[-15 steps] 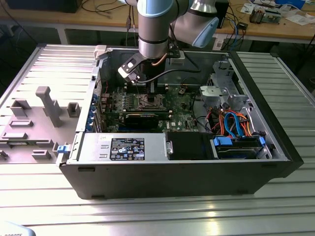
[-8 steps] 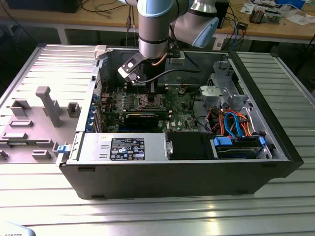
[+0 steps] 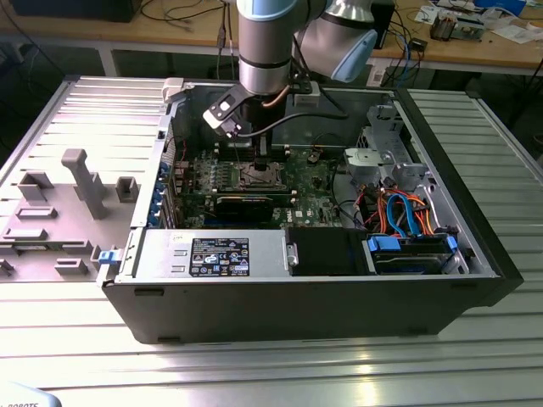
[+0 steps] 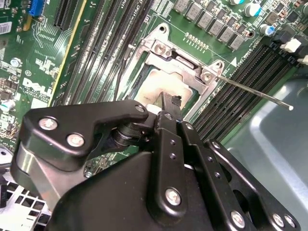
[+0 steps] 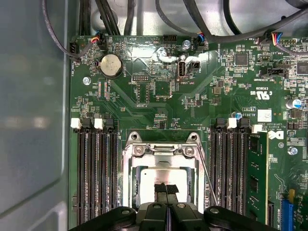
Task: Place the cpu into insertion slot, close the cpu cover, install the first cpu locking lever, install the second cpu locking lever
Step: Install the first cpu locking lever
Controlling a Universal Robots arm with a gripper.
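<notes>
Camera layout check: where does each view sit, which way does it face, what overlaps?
Exterior view: off the arm, looking down into the open computer case; shows the arm and end effector.
First wrist view: on the arm, facing straight down at the motherboard; end effector tips over the chip.
Second wrist view: on the arm, slanted across the same chip; end effector body up close.
Shared: both wrist views show chip and lever.

My arm (image 3: 265, 42) is a silver-grey tube with pale blue joint caps (image 3: 355, 52). My end effector (image 4: 172, 102) is matt black, built of rounded linkage plates fastened with silver screws (image 4: 172, 196). A white-and-black box (image 3: 222, 114) sits at my wrist.
</notes>
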